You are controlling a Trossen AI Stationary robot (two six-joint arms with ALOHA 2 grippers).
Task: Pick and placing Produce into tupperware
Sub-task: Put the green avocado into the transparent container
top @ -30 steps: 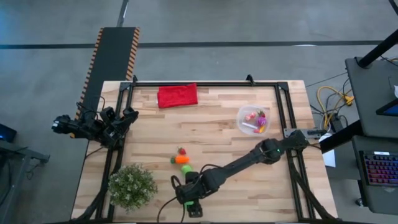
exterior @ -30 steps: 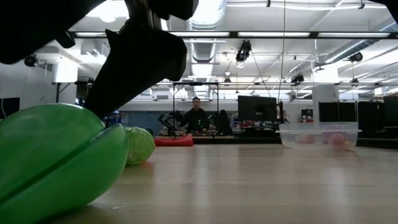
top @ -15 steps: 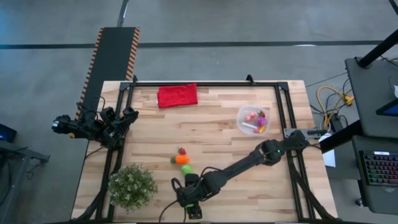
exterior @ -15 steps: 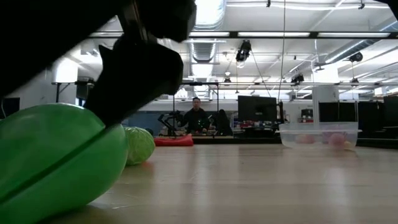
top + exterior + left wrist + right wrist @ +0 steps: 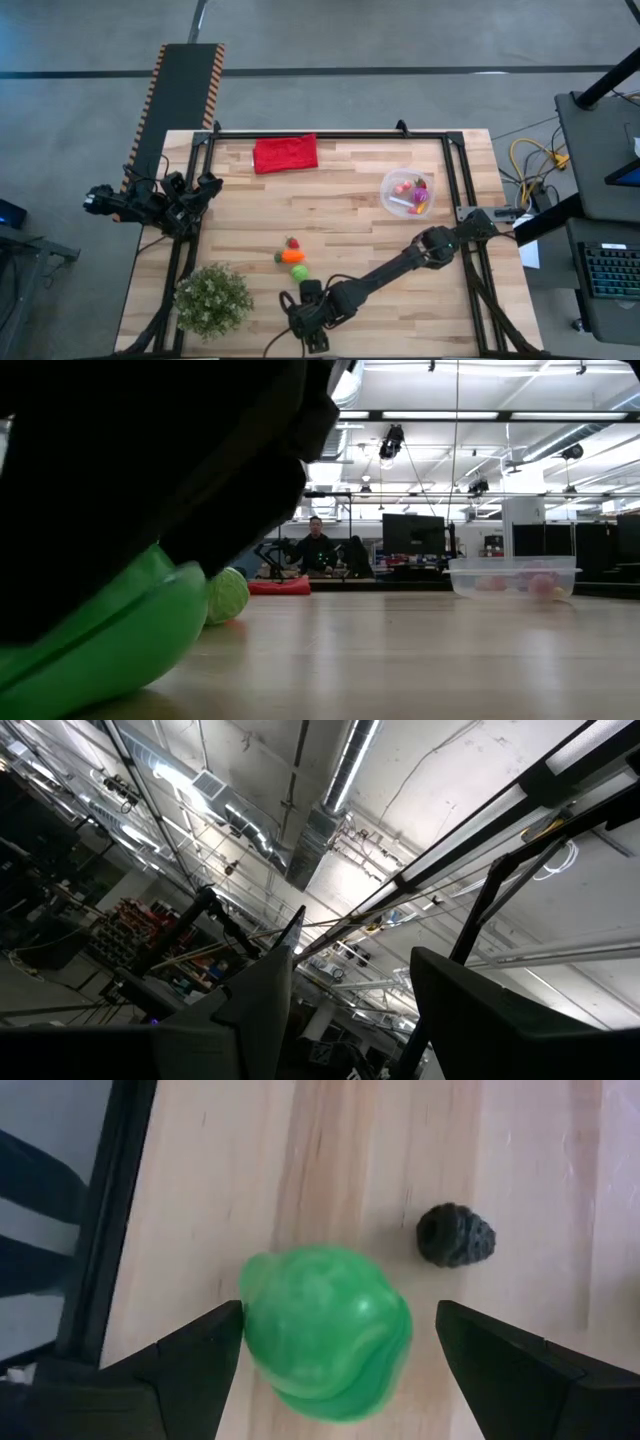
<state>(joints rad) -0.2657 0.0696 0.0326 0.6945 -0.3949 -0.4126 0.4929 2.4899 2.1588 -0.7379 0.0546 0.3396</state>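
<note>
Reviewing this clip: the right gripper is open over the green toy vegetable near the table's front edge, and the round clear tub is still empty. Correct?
Not quite. The round clear plastic tub is not empty: the high view shows several small pink, red and yellow toy pieces already inside it. The rest holds: in the right wrist view the right gripper is open, its fingers either side of the green toy vegetable near the table's front edge.

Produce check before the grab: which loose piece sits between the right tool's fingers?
The big green piece, framed by the open right tool; the dark piece lies outside.
</note>
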